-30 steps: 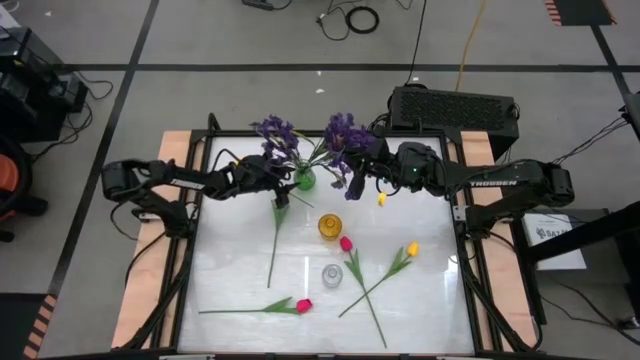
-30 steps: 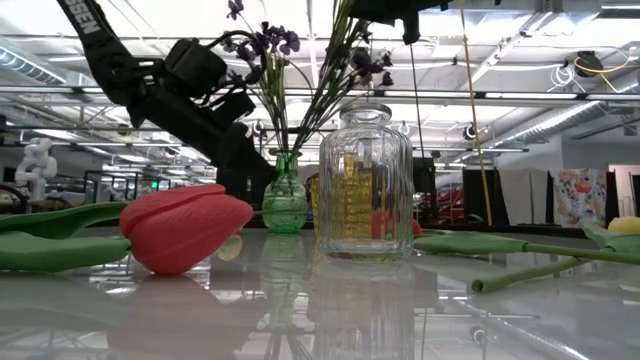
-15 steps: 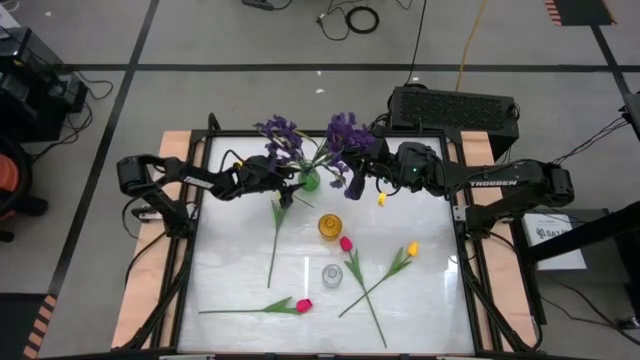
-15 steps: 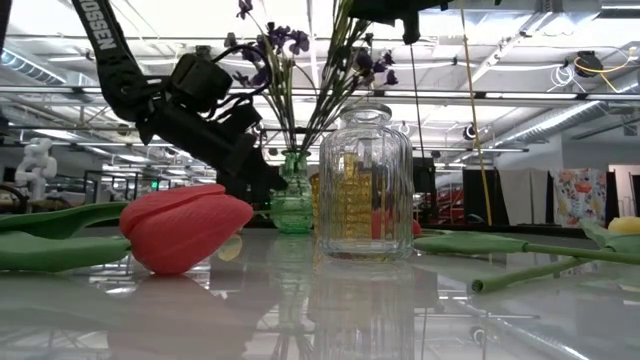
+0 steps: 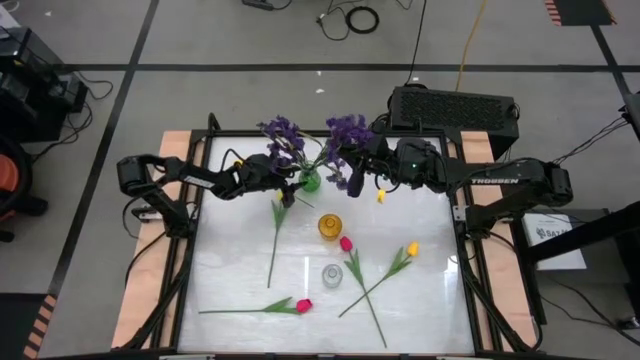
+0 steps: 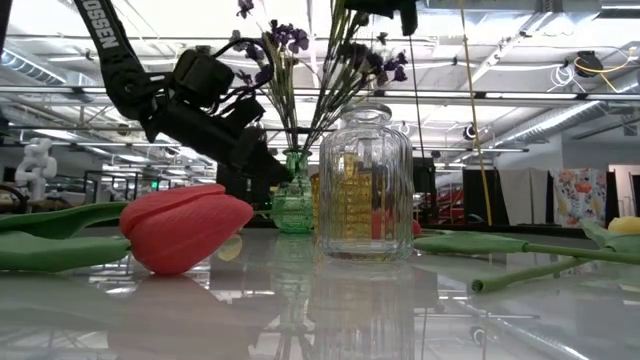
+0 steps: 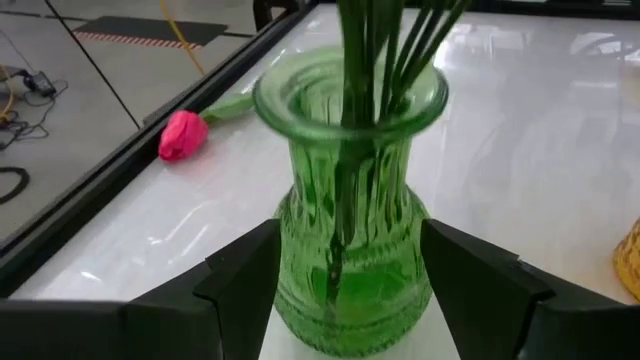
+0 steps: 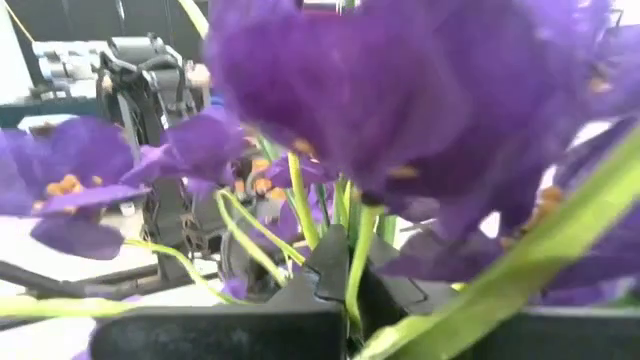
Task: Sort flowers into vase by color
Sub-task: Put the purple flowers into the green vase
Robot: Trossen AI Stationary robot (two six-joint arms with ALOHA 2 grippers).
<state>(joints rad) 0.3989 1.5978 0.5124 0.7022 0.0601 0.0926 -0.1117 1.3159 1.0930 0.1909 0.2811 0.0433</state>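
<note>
A glossy white table with a dark frame sits on a grey taped floor, cables and a black box beyond its far edge. From the left, the left gripper reaches in along the far side and has its fingers spread either side of the small ribbed green glass vase, close to the glass but not clearly pinching it, steadying it, I'd say. The bushy purple sprigs already stand in that vase, fanning out over it. Just right of it, the right gripper is buried in the blooms; its fingers look clenched on a green stem, though the purple petals crowd its view. So purple looks nearly done. Still loose on the table: one green stem near the left gripper, a pink-red tulip near the front edge, another by the clear ribbed jar, and a yellow tulip towards the right. The amber vase and the jar hold nothing. The front half offers plenty of room; the far edge is crowded.
</note>
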